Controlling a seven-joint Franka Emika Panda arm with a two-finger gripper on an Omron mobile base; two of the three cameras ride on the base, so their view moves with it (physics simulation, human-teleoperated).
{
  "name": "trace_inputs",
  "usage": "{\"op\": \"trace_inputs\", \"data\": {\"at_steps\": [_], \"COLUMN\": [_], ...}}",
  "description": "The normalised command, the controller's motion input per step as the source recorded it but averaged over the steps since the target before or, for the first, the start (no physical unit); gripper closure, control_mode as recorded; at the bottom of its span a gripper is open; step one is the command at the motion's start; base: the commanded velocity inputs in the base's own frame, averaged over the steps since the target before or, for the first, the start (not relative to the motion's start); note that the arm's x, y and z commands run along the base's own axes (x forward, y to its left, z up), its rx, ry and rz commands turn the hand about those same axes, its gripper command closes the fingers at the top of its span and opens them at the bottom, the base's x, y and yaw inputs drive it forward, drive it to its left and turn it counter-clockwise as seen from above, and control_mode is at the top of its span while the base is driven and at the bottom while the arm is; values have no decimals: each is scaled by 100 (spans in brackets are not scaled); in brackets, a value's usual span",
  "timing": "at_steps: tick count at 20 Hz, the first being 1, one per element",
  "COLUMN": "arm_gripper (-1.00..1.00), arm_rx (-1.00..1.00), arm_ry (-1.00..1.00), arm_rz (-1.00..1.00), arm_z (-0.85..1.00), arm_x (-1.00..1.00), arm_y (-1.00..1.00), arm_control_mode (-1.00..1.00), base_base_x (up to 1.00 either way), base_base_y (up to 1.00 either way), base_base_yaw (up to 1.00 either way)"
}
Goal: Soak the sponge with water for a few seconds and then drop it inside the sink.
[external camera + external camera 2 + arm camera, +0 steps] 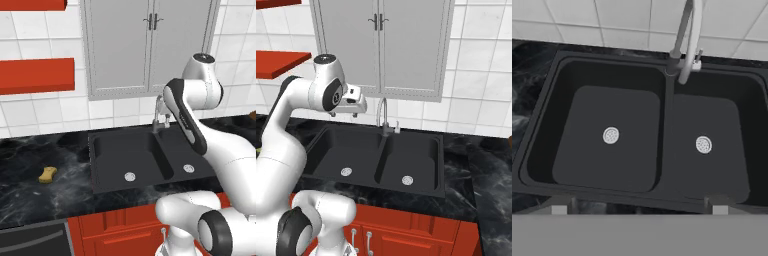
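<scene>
The small yellow-tan sponge lies on the black marble counter, well to the left of the sink. The matte black double-basin sink has a silver drain in each basin and a curved grey faucet behind the divider. My gripper hangs open above the sink's left basin with nothing between its fingers. In the hand view its fingertips stand wide apart over the sink's front rim, with the faucet at the top.
A grey two-door wall cabinet hangs above the faucet. Red shelves stick out at the upper left. Red base cabinets run under the counter, beside a dark appliance front.
</scene>
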Motion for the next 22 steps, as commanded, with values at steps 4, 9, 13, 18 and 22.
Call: {"op": "trace_inputs", "data": {"at_steps": [4,9,13,18,22], "arm_gripper": [-100,-100,-100,-100,-100], "arm_rx": [0,0,0,0,0], "arm_ry": [-13,-7,-6,-9,-10], "arm_rz": [0,0,0,0,0], "arm_z": [13,11,1,0,0], "arm_x": [-2,-4,-9,-11,-11], "arm_y": [-40,-33,-35,-38,-42], "arm_control_mode": [-100,-100,-100,-100,-100], "base_base_x": [0,0,0,0,0], "base_base_y": [0,0,0,0,0], "base_base_yaw": [0,0,0,0,0]}}
